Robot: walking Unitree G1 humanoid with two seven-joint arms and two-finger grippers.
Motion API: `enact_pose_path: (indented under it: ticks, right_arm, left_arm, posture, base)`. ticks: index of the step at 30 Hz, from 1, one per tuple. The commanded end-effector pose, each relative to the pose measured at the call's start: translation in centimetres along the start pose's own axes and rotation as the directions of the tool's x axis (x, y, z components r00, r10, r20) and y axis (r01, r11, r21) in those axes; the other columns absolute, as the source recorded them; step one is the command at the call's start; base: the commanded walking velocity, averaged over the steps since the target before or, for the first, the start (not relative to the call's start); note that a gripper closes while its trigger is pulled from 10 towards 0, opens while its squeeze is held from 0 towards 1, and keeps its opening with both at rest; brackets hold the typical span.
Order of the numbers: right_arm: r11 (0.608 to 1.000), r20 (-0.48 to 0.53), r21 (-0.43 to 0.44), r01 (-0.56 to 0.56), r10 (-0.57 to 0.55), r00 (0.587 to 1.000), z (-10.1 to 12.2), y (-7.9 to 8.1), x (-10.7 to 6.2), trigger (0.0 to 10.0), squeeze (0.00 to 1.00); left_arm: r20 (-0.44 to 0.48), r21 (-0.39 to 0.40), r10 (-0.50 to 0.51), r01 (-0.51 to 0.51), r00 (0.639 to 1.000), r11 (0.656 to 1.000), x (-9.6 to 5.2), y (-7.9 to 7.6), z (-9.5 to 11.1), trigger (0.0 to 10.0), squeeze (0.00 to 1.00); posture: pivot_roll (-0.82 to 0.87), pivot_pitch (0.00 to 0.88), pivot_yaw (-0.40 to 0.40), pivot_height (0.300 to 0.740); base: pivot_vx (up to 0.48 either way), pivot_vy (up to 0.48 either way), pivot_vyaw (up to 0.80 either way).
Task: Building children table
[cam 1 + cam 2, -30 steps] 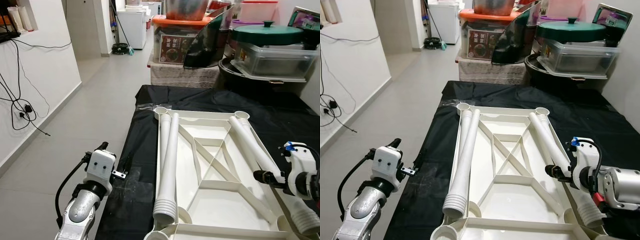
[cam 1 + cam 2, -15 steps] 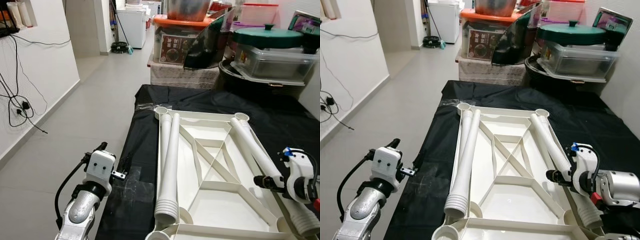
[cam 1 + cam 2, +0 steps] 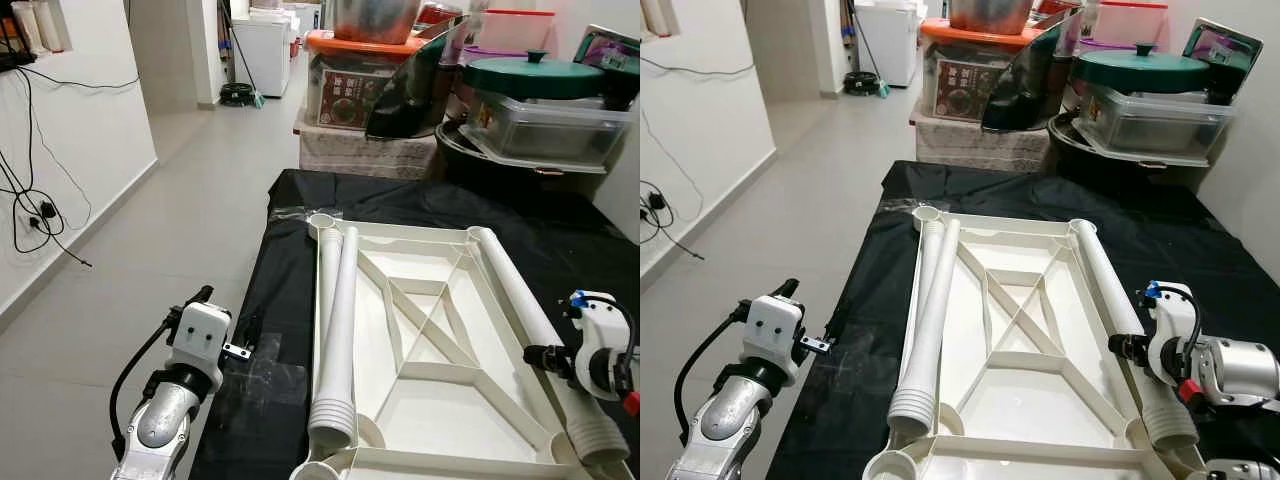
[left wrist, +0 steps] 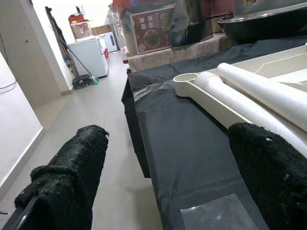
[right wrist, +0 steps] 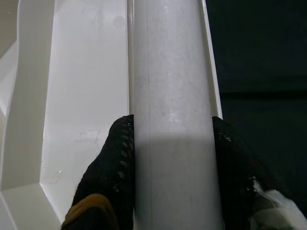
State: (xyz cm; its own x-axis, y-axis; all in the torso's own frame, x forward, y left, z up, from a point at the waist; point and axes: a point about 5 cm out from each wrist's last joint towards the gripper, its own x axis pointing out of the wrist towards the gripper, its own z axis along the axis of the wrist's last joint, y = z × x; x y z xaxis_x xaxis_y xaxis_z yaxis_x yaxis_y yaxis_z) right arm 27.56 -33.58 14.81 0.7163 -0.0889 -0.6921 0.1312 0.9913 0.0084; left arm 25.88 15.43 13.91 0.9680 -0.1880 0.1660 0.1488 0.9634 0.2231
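Children's white plastic tabletop (image 3: 430,350) lies upside down on the black-covered desk (image 3: 265,330), its ribbed underside facing up. Two white plastic leg tubes (image 3: 335,330) rest side by side along its left edge, one ridged end towards the robot, the other at the far end. A third white leg tube (image 3: 525,320) lies along the right edge, and the right end effector (image 5: 170,143) is clamped around it, one black finger on each side, near its ridged lower end.

My worry is the grip: the tube is smooth and round and is held close to one end, so lifting it would likely let the long free end swing or the tube slide through the pads. It could then knock the tabletop askew or roll off the desk's right side. Aligning the tube with the round corner socket (image 3: 322,220) looks fiddly too.

The left end effector (image 4: 158,167) hangs spread wide and empty beside the desk's left edge. Stacked storage bins (image 3: 370,60), a green-lidded pot (image 3: 540,70) and clear containers (image 3: 545,125) crowd the far end, limiting room there.
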Motion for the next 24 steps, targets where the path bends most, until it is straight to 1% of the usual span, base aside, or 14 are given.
enact_pose_path:
  ticks: [1, 4, 6, 9, 12, 14, 15, 16, 18, 19, 21, 22, 23, 24]
  right_arm:
    - [0.999, 0.062, -0.041, -0.004, 0.006, 0.998, 1.4, 0.5, -0.4, 0.0, 0.0]
    - [0.999, 0.104, -0.043, -0.007, 0.012, 0.995, 2.3, 0.7, -0.7, 0.0, 0.0]
    - [0.996, 0.265, -0.049, -0.067, 0.078, 0.961, 5.6, 1.9, -2.3, 0.0, 0.0]
    - [0.994, 0.332, -0.056, -0.096, 0.11, 0.937, 7.1, 2.4, -3.3, 0.0, 0.0]
    - [0.965, 0.531, -0.146, -0.22, 0.263, 0.806, 12.1, 5.2, -7.3, 0.0, 0.0]
    - [0.94, 0.625, -0.184, -0.289, 0.339, 0.704, 13.9, 6.8, -8.9, 0.0, 0.0]
    - [0.94, 0.625, -0.184, -0.289, 0.339, 0.704, 13.9, 6.8, -8.9, 0.0, 0.0]
    - [0.921, 0.665, -0.188, -0.341, 0.375, 0.645, 14.4, 7.8, -9.3, 0.0, 0.0]
    - [0.904, 0.698, -0.173, -0.391, 0.393, 0.598, 14.3, 9.0, -9.0, 0.0, 0.0]
    - [0.904, 0.698, -0.173, -0.391, 0.393, 0.598, 14.3, 9.0, -9.0, 0.0, 0.0]
    - [0.867, 0.742, -0.132, -0.481, 0.408, 0.532, 13.5, 11.6, -7.9, 0.0, 0.0]
    - [0.867, 0.742, -0.132, -0.481, 0.408, 0.532, 13.5, 11.6, -7.9, 0.0, 0.0]
    - [0.827, 0.766, -0.096, -0.553, 0.416, 0.489, 12.8, 13.7, -7.2, 0.0, 0.0]
    - [0.827, 0.766, -0.096, -0.553, 0.416, 0.489, 12.8, 13.7, -7.2, 0.0, 0.0]
  left_arm:
    - [-0.02, 0.013, -0.006, 0.007, 1.0, 1.0, -0.1, -0.1, -0.5, 10.0, 0.0]
    - [-0.022, 0.014, -0.006, 0.007, 1.0, 1.0, -0.2, -0.1, -0.5, 10.0, 0.0]
    - [-0.024, 0.015, -0.006, 0.007, 1.0, 1.0, -0.2, -0.1, -0.6, 10.0, 0.0]
    - [-0.024, 0.015, -0.006, 0.006, 1.0, 1.0, -0.1, 0.0, -0.5, 10.0, 0.0]
    - [-0.02, -0.006, -0.005, 0.004, 1.0, 1.0, 0.1, 0.1, -0.3, 10.0, 0.0]
    - [-0.015, -0.038, -0.002, 0.001, 1.0, 0.999, 0.3, 0.4, -0.2, 10.0, 0.0]
    - [-0.015, -0.038, -0.002, 0.001, 1.0, 0.999, 0.3, 0.4, -0.2, 10.0, 0.0]
    - [-0.008, -0.067, 0.001, -0.001, 1.0, 0.998, 0.6, 0.6, 0.0, 10.0, 0.0]
    - [0.008, -0.109, -0.008, 0.009, 1.0, 0.994, 0.9, 0.8, 0.4, 10.0, 0.0]
    - [0.008, -0.109, -0.008, 0.009, 1.0, 0.994, 0.9, 0.8, 0.4, 10.0, 0.0]
    - [0.061, -0.196, -0.059, 0.07, 0.996, 0.978, 1.6, 0.8, 1.7, 10.0, 0.0]
    - [0.061, -0.196, -0.059, 0.07, 0.996, 0.978, 1.6, 0.8, 1.7, 10.0, 0.0]
    - [0.106, -0.243, -0.116, 0.139, 0.988, 0.96, 1.9, 0.8, 2.8, 10.0, 0.0]
    - [0.106, -0.243, -0.116, 0.139, 0.988, 0.96, 1.9, 0.8, 2.8, 10.0, 0.0]
  posture:
    - [-0.01, 0.0, -0.09, 0.74]
    - [-0.01, 0.0, -0.09, 0.74]
    - [0.0, 0.0, -0.086, 0.74]
    - [0.0, 0.0, -0.086, 0.74]
    - [0.0, 0.0, -0.082, 0.74]
    - [-0.01, 0.0, -0.079, 0.74]
    - [-0.01, 0.0, -0.079, 0.74]
    - [-0.01, 0.0, -0.076, 0.74]
    - [0.0, 0.0, -0.075, 0.74]
    - [0.0, 0.0, -0.075, 0.74]
    - [0.01, 0.0, -0.075, 0.74]
    - [0.01, 0.0, -0.075, 0.74]
    - [0.02, 0.0, -0.067, 0.74]
    - [0.02, 0.0, -0.067, 0.74]
  base:
    - [0.0, 0.0, 0.0]
    - [0.0, 0.0, 0.0]
    - [0.0, 0.0, 0.0]
    - [0.0, 0.0, 0.0]
    - [0.0, 0.0, 0.0]
    - [0.0, 0.0, 0.0]
    - [0.0, 0.0, 0.0]
    - [0.0, 0.0, 0.0]
    - [0.0, 0.0, 0.0]
    - [0.0, 0.0, 0.0]
    - [0.0, 0.0, 0.0]
    - [0.0, 0.0, 0.0]
    - [0.0, 0.0, 0.0]
    - [0.0, 0.0, 0.0]
